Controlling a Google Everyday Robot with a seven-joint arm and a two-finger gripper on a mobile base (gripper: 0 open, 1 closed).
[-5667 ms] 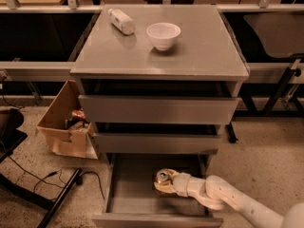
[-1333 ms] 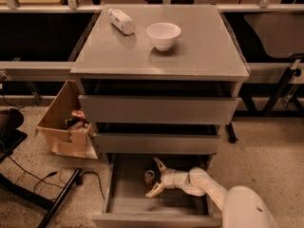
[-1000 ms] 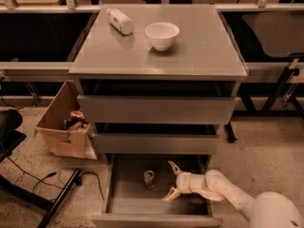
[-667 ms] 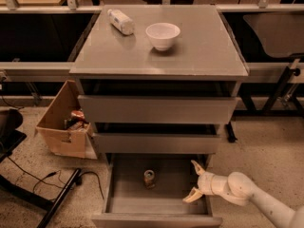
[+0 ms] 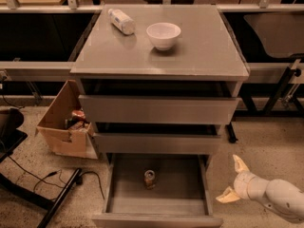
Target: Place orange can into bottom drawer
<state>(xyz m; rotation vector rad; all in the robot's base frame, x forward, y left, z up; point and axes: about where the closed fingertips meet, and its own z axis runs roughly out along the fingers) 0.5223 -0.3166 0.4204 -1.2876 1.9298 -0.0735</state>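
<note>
Orange can (image 5: 149, 178) upright in bottom drawer (image 5: 180, 190); end effector (image 5: 226, 179) wide, empty, beside drawer.

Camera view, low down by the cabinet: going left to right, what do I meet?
Cardboard box on the floor → orange can standing in the open bottom drawer → gripper, fingers open, outside the drawer to its right.

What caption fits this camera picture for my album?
Orange can stands in the open bottom drawer while the robot's open tool hangs outside, beside the drawer.
</note>
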